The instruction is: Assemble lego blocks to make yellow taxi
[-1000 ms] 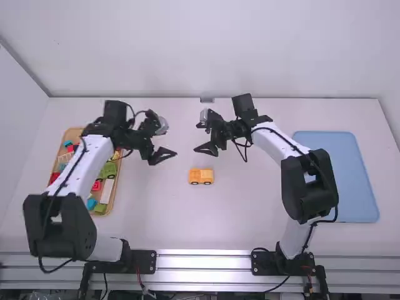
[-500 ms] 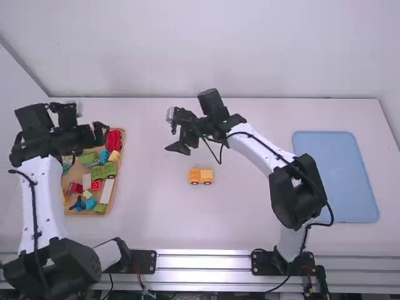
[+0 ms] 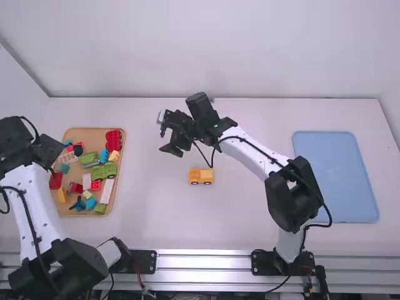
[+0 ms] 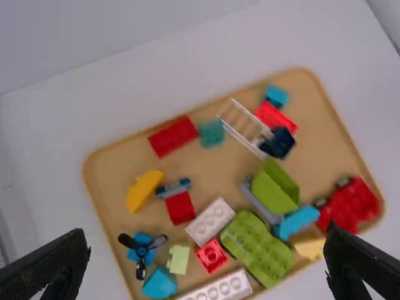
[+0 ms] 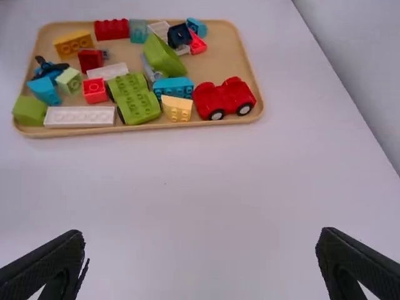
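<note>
A: Where's the yellow car (image 3: 201, 177)?
B: On the desk (image 3: 156, 219), right of the tan tray (image 3: 94, 134) and well apart from it, upright on dark wheels.
A: And the left pincer (image 3: 47, 150)?
B: By the tan tray's left side, fingers spread wide with nothing between them.
A: What about the right pincer (image 3: 169, 150)?
B: Also wide and empty, above the desk, to the tan tray's right and nearer to it than the car.
A: What's inside the tan tray?
B: Loose blocks, among them a red car piece (image 3: 114, 139), a green wheeled piece (image 3: 104, 170) and a yellow curved block (image 4: 144, 190).
A: And the blue tray (image 3: 337, 178)?
B: Far to the tan tray's right, beyond the car.
</note>
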Controlling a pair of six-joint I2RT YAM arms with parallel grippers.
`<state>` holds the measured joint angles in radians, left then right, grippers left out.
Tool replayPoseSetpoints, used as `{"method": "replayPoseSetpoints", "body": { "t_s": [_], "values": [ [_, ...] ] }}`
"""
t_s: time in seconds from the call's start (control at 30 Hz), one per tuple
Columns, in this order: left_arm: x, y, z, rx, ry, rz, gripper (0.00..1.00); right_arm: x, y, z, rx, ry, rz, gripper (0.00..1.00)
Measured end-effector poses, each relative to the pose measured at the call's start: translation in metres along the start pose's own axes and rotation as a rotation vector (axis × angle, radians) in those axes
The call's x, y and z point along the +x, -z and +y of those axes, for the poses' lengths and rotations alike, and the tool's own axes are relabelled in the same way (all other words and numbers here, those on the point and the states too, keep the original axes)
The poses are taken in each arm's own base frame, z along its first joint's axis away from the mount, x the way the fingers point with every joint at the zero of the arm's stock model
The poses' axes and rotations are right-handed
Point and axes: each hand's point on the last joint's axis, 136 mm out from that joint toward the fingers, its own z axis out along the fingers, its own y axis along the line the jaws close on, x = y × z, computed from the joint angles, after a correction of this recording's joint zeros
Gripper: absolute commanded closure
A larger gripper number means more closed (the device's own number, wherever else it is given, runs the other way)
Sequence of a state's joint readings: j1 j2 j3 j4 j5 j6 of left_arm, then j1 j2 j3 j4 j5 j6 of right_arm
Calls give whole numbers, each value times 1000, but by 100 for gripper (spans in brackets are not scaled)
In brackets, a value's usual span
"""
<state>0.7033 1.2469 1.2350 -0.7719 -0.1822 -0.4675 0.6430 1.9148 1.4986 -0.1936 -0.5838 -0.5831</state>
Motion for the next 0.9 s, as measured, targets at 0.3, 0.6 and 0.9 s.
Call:
{"method": "replayPoseSetpoints", "body": {
  "t_s": [0.3,0.6,0.9],
  "values": [
    [-3,-25,-25,127,-86,120,1,3,3,-8,23,-6,5,1],
    [24,-63,-115,242,-453,315,6,-1,5,-14,43,5,-14,1],
    [107,-90,-169,215,-895,473,33,-1,4,-14,43,0,-13,1]
  ]
}}
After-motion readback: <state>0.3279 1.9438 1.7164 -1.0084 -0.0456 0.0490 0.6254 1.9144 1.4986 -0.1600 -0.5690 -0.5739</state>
